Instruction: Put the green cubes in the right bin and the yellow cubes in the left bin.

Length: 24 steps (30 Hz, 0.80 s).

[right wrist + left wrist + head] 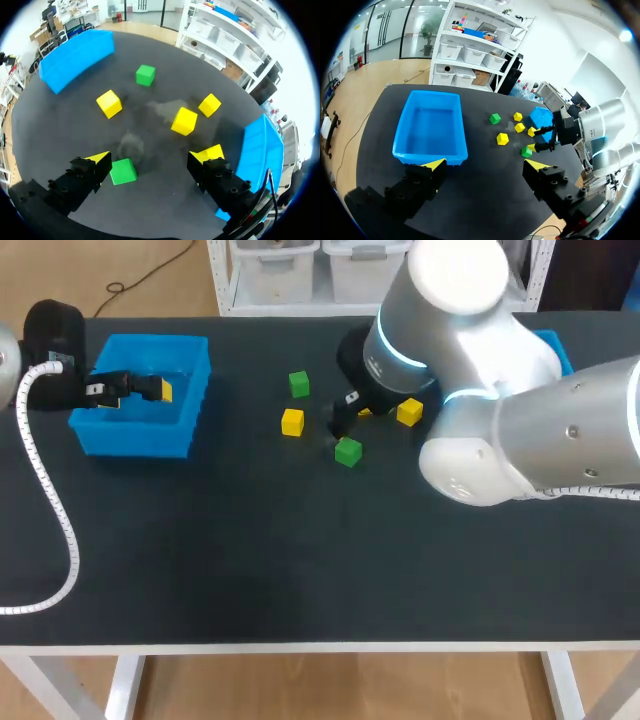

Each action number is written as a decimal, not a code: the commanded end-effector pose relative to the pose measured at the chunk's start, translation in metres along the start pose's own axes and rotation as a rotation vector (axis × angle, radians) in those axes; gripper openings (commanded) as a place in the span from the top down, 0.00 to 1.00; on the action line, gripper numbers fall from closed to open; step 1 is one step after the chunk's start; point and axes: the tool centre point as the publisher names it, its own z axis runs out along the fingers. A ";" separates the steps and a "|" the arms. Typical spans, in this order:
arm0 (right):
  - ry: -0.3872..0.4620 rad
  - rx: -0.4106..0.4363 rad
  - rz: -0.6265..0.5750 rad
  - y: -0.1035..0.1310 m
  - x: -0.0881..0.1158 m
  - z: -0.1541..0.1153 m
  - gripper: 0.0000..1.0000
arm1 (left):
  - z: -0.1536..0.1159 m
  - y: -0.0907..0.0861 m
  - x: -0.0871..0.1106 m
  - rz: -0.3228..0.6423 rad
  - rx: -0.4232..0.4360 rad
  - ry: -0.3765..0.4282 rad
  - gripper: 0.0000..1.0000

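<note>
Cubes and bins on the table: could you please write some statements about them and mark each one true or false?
1. The left bin holds a yellow cube. False: it is empty.
2. Two green cubes lie on the table. True.
3. The right claw is shut on a green cube. False: it is open, and the nearest one lies on the table, not gripped.
4. Four yellow cubes lie outside the bins. True.
5. The left claw hangs above the left bin. True.
</note>
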 end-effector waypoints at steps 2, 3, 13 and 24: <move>0.020 -0.003 -0.011 0.005 0.005 0.007 0.00 | 0.001 0.001 0.000 0.000 0.004 -0.001 0.00; 0.030 -0.003 -0.021 0.006 0.006 0.009 0.00 | 0.001 0.001 0.000 0.000 0.004 -0.001 0.00; 0.101 -0.006 -0.128 0.021 0.016 0.024 0.18 | 0.001 0.001 0.000 0.000 0.004 -0.001 0.00; 0.140 -0.014 -0.143 0.023 0.022 0.028 1.00 | 0.001 0.001 0.000 0.000 0.004 -0.001 0.00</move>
